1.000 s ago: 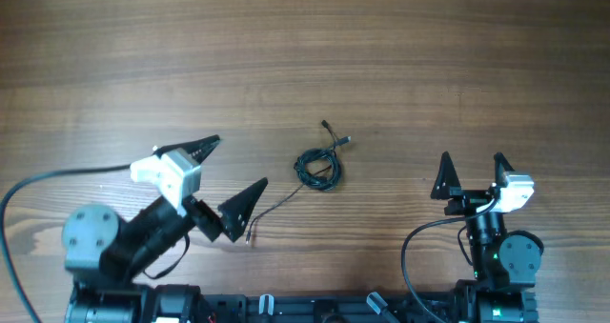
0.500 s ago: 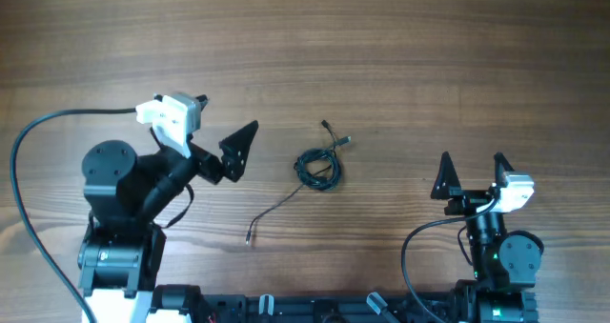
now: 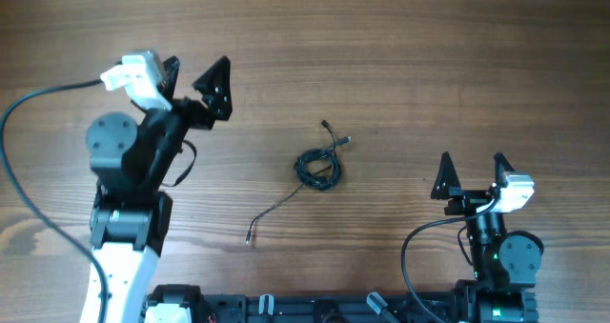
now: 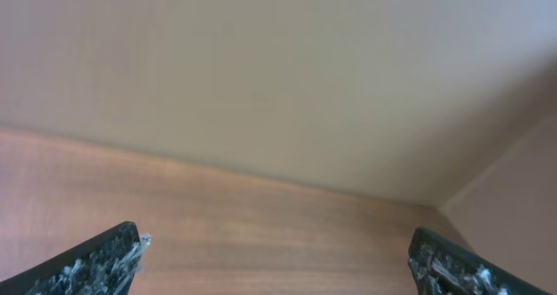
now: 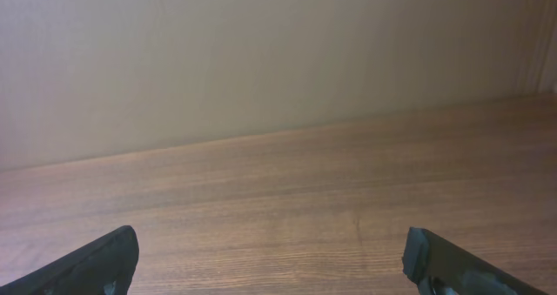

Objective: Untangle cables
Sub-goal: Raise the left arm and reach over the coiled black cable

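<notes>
The cables lie in the overhead view as a small black coil (image 3: 317, 168) near the table's middle, with two tiny connector tips pointing up and to the right. One thin strand (image 3: 272, 211) trails from the coil toward the front left. My left gripper (image 3: 192, 77) is open at the far left, well away from the coil and holding nothing. My right gripper (image 3: 472, 171) is open at the front right, also apart from the coil. Both wrist views show only bare wood between the left gripper (image 4: 274, 247) fingers and between the right gripper (image 5: 271, 247) fingers; no cable appears there.
A thick black arm cable (image 3: 38, 99) loops along the left edge. The two arm bases (image 3: 119, 232) (image 3: 500, 256) stand at the front edge. A plain wall (image 4: 278, 69) rises behind the table's far side.
My left arm has swung away from the trailing strand at the front, moving back and to the far left. The cables and the right arm have not moved.
</notes>
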Robot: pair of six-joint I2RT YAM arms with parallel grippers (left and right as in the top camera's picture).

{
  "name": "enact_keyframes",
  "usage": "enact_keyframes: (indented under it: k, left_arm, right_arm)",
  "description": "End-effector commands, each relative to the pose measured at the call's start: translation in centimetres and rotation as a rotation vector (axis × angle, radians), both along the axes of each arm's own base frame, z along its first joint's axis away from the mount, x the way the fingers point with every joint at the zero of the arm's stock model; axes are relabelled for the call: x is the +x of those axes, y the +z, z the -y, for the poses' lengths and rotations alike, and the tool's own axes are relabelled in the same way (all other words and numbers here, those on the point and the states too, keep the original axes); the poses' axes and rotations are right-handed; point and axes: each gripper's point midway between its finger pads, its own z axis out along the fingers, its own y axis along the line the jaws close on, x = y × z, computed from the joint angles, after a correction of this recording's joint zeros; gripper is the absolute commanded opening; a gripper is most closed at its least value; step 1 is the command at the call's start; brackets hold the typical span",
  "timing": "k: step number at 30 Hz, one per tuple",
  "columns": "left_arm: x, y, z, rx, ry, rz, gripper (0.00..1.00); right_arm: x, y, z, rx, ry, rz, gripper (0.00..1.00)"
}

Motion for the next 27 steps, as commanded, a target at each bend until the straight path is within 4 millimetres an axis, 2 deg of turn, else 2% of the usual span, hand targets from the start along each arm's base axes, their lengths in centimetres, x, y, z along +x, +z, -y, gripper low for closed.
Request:
enact_keyframes:
  k: [1, 4, 9, 11, 15, 19, 23, 25, 27]
  left_arm:
    - [1.2, -1.9, 0.9, -0.052, 0.007, -0.102, 1.0]
    - [1.1, -3.0, 2.2, -0.011, 0.01, -0.184, 1.0]
    - [1.9, -3.1, 5.0, 0.24, -0.012, -0.285, 0.98]
    - [2.3, -4.2, 7.0, 0.322, -0.071, -0.344, 0.99]
    - [2.2, -8.2, 10.0, 0.376, -0.156, -0.451, 1.0]
    - [2.0, -9.4, 11.2, 0.385, -0.19, -0.477, 1.0]
    - [1.1, -13.9, 11.0, 0.439, -0.212, -0.637, 0.99]
    - [0.4, -16.6, 12.2, 0.424, -0.295, -0.726, 0.9]
    - [-0.3, -19.1, 13.8, 0.408, -0.372, -0.796, 0.86]
  right_arm:
    - [0.0, 0.3, 0.2, -0.013, -0.008, 0.014, 1.0]
    - [0.0, 0.3, 0.2, -0.013, -0.008, 0.014, 1.0]
    - [0.0, 0.3, 0.2, -0.013, -0.008, 0.014, 1.0]
    - [0.0, 0.3, 0.2, -0.013, -0.008, 0.014, 1.0]
    - [0.0, 0.3, 0.2, -0.012, -0.008, 0.014, 1.0]
    - [0.0, 0.3, 0.2, -0.013, -0.008, 0.014, 1.0]
    - [0.0, 0.3, 0.2, -0.013, -0.008, 0.014, 1.0]
    - [0.0, 0.3, 0.2, -0.013, -0.008, 0.014, 1.0]
    - [0.0, 0.3, 0.2, -0.013, -0.008, 0.014, 1.0]
